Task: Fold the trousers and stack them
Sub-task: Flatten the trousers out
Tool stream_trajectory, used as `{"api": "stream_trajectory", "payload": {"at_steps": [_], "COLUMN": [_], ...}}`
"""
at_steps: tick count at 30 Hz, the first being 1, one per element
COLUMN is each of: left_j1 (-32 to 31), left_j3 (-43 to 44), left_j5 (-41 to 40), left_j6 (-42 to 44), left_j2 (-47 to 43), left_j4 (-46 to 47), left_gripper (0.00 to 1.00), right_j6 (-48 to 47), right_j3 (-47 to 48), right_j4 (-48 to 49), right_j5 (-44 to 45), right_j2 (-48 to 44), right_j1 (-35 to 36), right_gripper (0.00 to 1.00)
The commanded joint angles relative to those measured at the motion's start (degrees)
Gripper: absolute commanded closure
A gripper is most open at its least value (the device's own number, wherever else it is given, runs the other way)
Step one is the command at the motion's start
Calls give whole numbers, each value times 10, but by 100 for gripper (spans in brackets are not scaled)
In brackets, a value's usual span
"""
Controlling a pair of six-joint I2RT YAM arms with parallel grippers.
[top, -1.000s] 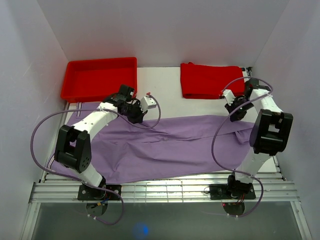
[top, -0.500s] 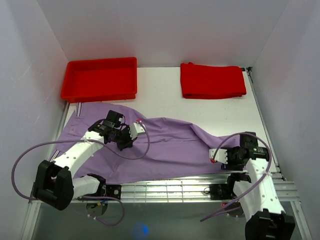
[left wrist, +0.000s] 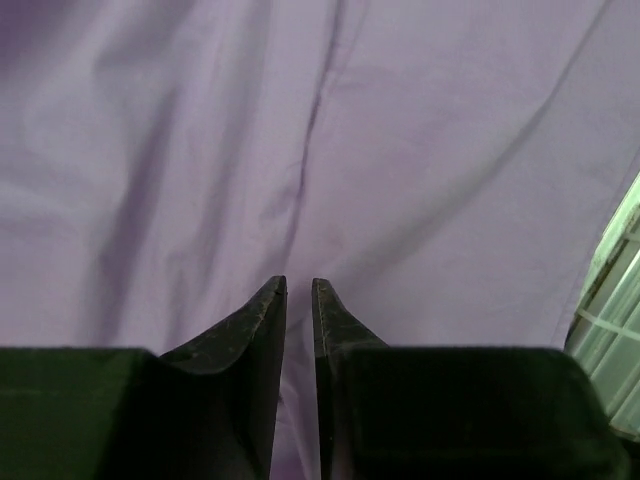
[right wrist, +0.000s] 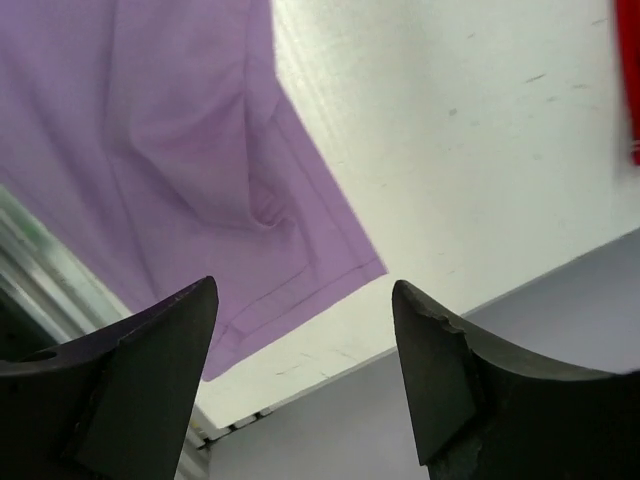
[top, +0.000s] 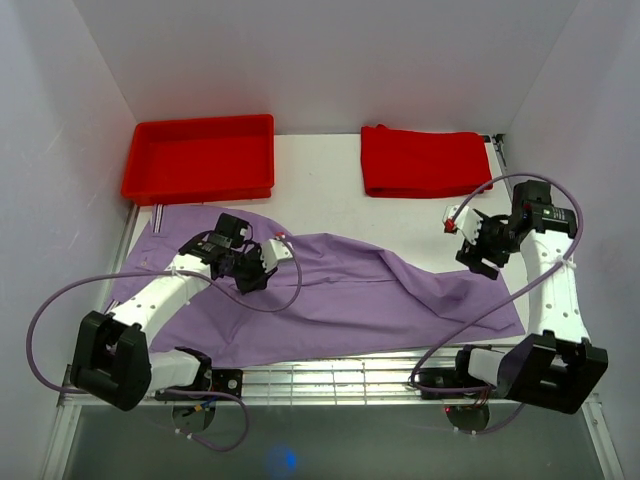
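Observation:
The lilac trousers (top: 350,290) lie spread across the table, rumpled, with a diagonal fold near the right end. My left gripper (top: 252,276) sits low over their left part. In the left wrist view its fingertips (left wrist: 299,283) stand a narrow slit apart, nothing between them, with the trousers (left wrist: 400,150) right below. My right gripper (top: 476,258) hangs above the table's right side, off the cloth. It is wide open and empty (right wrist: 302,288), and the hem corner of the trousers (right wrist: 180,150) lies beneath it.
A red tray (top: 200,125) stands at the back left. A folded red cloth (top: 425,160) lies at the back right. Bare white table (top: 330,195) shows between them and the trousers. A metal rail (top: 330,380) runs along the front edge, and white walls close in both sides.
Both arms came forward from the back, dragging the trousers' far edge. The right gripper let go and lifted to the right side. The left gripper's jaws have parted slightly.

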Motion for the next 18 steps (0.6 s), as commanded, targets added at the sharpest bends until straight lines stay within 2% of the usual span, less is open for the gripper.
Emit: {"api": "stream_trajectory", "payload": {"at_steps": [1, 5, 9, 15, 18], "left_j1": [1, 1, 1, 1, 1], "left_j3": [51, 106, 136, 156, 182], "left_j5": [13, 43, 62, 66, 56], "left_j6": [-25, -50, -62, -64, -73], "left_j2": [18, 66, 96, 117, 142], "left_j4": [16, -1, -4, 4, 12], "left_gripper": [70, 61, 59, 58, 52], "right_j6": [17, 11, 43, 23, 18], "right_j3": [-41, -59, -7, 4, 0], "right_j4": [-76, -74, -79, -65, -66], "right_j5": [8, 27, -14, -33, -45], "right_j2": [24, 79, 143, 197, 215], "right_j1": [-12, -45, -72, -69, -52], "right_gripper": [26, 26, 16, 13, 13]}}
